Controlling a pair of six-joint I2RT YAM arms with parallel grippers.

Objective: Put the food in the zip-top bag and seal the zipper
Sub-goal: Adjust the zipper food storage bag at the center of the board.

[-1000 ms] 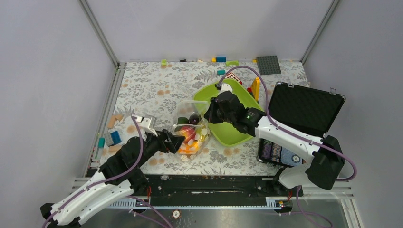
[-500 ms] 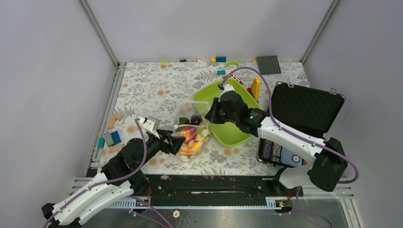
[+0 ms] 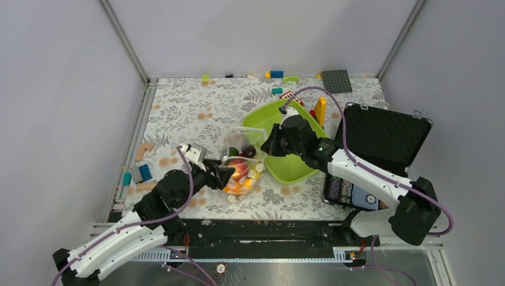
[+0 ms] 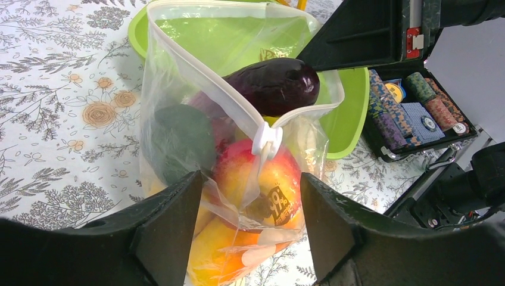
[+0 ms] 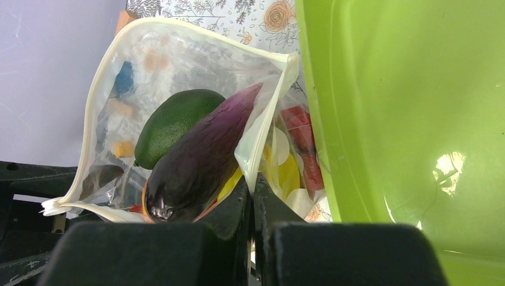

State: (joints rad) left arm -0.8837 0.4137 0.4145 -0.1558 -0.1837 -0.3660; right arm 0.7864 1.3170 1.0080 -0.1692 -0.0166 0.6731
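Left gripper (image 3: 221,177) creeping closer this last second, fingers spread, straddling zipper (image 4: 267,140) end at 7 o'clock of zip-top bag (image 3: 241,167). Right gripper (image 5: 253,196) pinching mouth edge at 2 o'clock. Bag sitting 9 o'clock of tray (image 3: 292,170), eggplant (image 4: 274,86) poking out. Sealing looking premature imo.

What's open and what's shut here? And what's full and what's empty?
bag: open, full of food
zipper: not sealed
eggplant: lying in the bag's mouth, on top
apple: inside the bag
left gripper: open, a finger each side of the bag
right gripper: shut on the bag's edge
tray: nothing seen in it
case: lid open, chips inside
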